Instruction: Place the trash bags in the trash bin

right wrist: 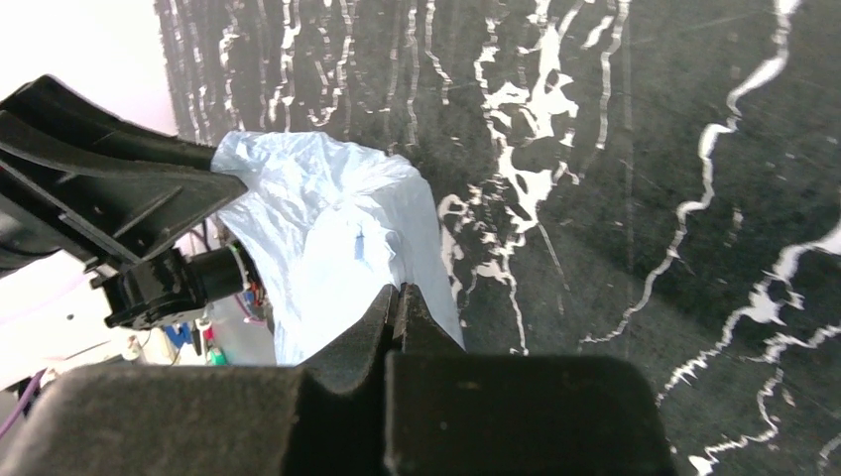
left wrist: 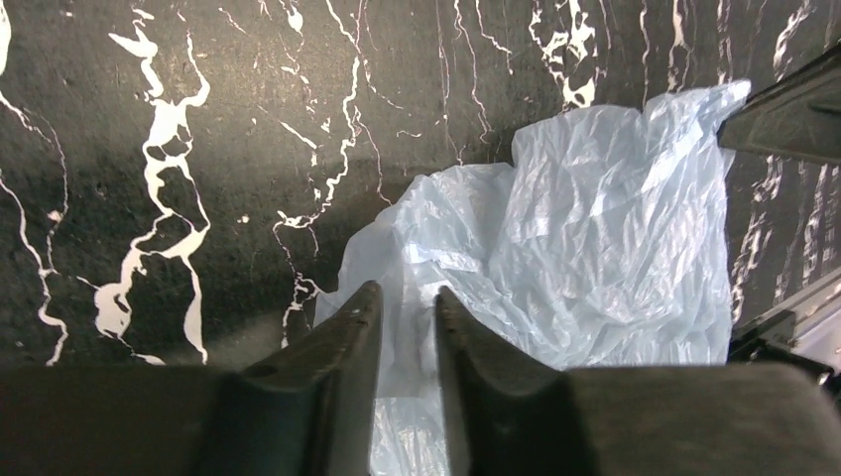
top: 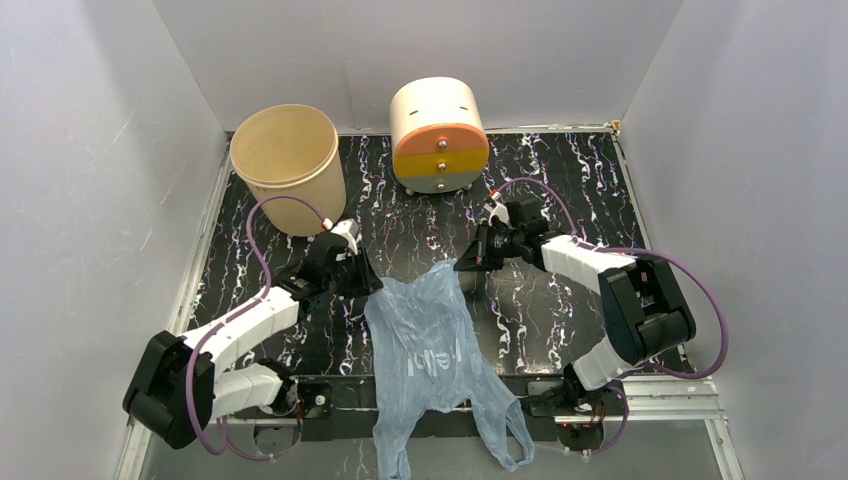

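Trash bag [top: 425, 340] is spread out flat on the black marbled table [top: 570, 190] between the two arms, with its lower end and handles drooping over the near edge. Right gripper [right wrist: 400, 290] has its fingers pressed tight together on the bag's top right corner, and the film is pulled up a bit there. Left gripper [left wrist: 407, 293] sits at the top left corner with a narrow gap between its fingers and film showing in it, honestly can't tell if it's pinching yet. Trash bin [top: 300, 200] stands upright at the back left, well apart from the bag.
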`<state>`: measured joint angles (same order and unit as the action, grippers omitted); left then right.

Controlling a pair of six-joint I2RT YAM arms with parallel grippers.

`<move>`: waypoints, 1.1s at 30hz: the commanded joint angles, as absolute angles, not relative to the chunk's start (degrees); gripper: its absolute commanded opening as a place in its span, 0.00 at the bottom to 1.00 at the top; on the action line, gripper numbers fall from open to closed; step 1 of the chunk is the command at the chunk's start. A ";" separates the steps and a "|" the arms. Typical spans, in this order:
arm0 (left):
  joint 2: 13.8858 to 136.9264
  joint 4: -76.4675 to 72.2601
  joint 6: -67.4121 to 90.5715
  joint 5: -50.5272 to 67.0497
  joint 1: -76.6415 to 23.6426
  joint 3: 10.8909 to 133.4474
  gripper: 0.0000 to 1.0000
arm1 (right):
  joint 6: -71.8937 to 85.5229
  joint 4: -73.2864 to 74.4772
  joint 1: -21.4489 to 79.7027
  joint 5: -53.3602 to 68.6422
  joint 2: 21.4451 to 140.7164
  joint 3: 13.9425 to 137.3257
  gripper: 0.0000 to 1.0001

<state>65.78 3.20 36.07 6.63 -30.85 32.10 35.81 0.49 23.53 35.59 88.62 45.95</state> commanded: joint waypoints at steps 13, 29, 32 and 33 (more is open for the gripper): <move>58.77 14.15 32.70 -5.49 -24.86 33.50 0.00 | 31.46 10.49 9.44 23.08 79.00 48.16 0.00; 65.24 6.82 28.77 9.95 -23.12 35.15 0.00 | 33.89 4.62 12.03 37.76 89.67 48.06 0.76; 64.98 4.52 29.65 12.06 -23.12 33.16 0.00 | 34.99 2.35 13.94 36.98 94.93 48.45 0.77; 65.00 3.99 30.20 12.38 -23.16 32.69 0.00 | 35.77 0.88 14.32 38.57 96.55 48.29 0.75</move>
<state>65.84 6.55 30.06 8.64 -23.35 34.44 34.15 5.39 12.21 36.88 91.66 46.44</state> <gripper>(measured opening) 0.007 0.766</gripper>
